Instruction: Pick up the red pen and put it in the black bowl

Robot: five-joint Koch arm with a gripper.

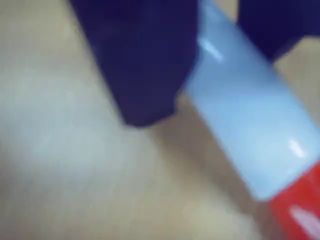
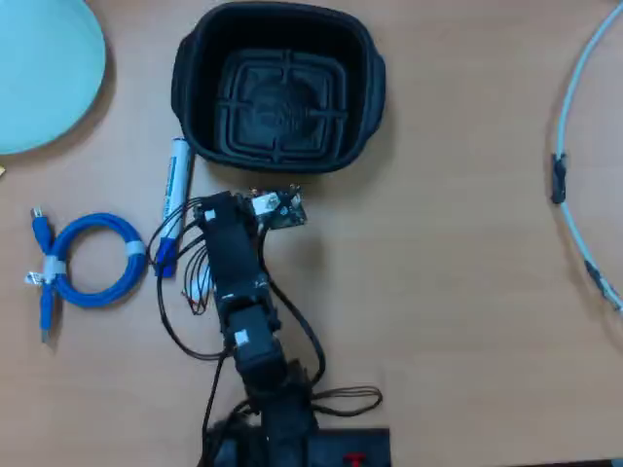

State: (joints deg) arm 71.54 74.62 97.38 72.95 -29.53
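- Red pen (image 1: 250,125) fills the wrist view, close + blurry: white barrel running diagonally from top centre down to lower right, red cap at the bottom-right corner.
- Gripper (image 1: 210,55) w/ dark jaws on both sides of the barrel, one left, one upper right; clamped on the pen, as far as the blur allows.
- Wood table (image 1: 75,165) shows behind pen; can't tell if the pen touches it.
- Overhead view: pen itself hidden under the arm (image 2: 234,263), which reaches up from the bottom edge; its head sits just below the black bowl (image 2: 280,88).
- Bowl at top centre, nothing in it, ribbed cross on floor.
- White marker w/ blue cap (image 2: 173,199) lies just left of the arm's head, beside the bowl's lower-left corner.
- Blue coiled cable (image 2: 92,261) further left, pale blue plate (image 2: 44,73) in top-left corner.
- Grey cable (image 2: 574,165) curves along right edge, well apart.
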